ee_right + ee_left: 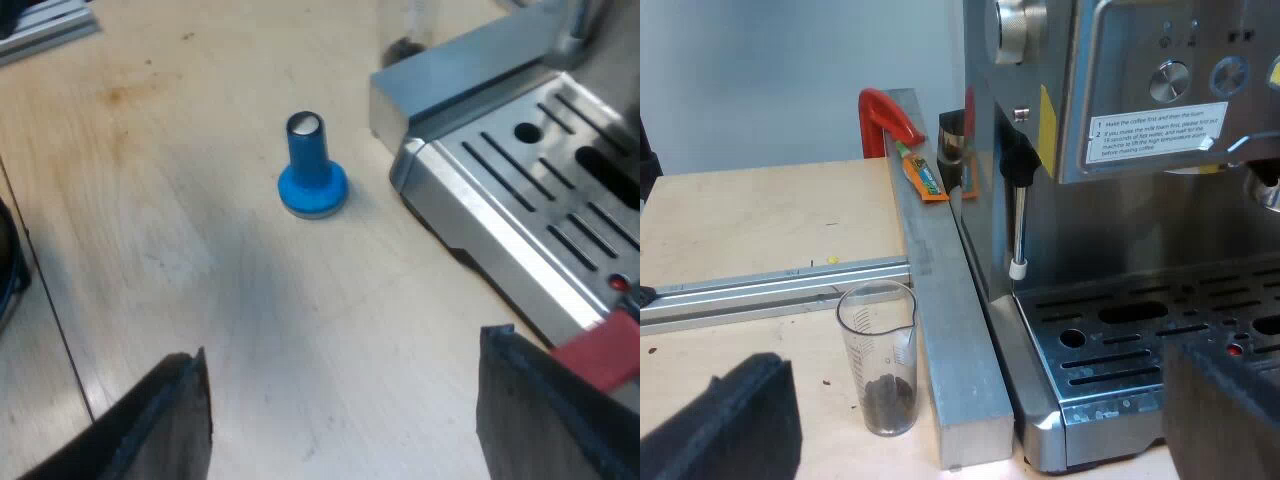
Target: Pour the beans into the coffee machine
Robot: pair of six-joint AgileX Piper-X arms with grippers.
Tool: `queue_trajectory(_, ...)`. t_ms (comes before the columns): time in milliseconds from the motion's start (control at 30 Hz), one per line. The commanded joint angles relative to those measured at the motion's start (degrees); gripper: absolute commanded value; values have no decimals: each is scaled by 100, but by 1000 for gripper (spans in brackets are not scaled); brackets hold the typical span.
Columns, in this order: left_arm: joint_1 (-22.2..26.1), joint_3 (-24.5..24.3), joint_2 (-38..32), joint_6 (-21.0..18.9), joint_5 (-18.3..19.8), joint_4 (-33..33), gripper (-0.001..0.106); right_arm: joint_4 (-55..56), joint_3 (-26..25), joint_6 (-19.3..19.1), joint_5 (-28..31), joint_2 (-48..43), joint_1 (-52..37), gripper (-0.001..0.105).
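Beside the machine (1120, 250), glass (877, 360) upright, beans (888, 395) at its bottom, not yet grasped or poured. Left gripper (970, 400) spread wide before it, empty; right gripper (340, 400) likewise spread, near machine's tray (540, 200)

Metal bar (950, 330) hems measuring glass (878, 360); open table (200, 260) around tamper (312, 172).

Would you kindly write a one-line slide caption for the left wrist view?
Open left gripper faces a clear measuring glass with dark beans in its bottom, near the stainless-steel espresso machine.
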Motion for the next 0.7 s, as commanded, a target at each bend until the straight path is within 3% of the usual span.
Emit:
queue_trajectory(33, -5, -25, -669, -64, -55, -87, 75, -126, -44, 9, 72, -34, -2, 59)
queue_trajectory(100, -5, -25, -669, -64, -55, -87, 75, -909, 45, 395, 180, 496, 292, 59)
queue_trajectory(200, -5, -25, -669, -64, -55, -87, 75, -1569, 326, 629, 398, 684, 349, 59)
queue_trajectory(400, -5, -25, -669, -50, -55, -87, 75, -2940, 965, 643, 797, 848, 390, 59)
queue_trajectory(700, -5, 26, -669, -36, -66, -87, 75, -3947, 1704, 642, 926, 848, 390, 59)
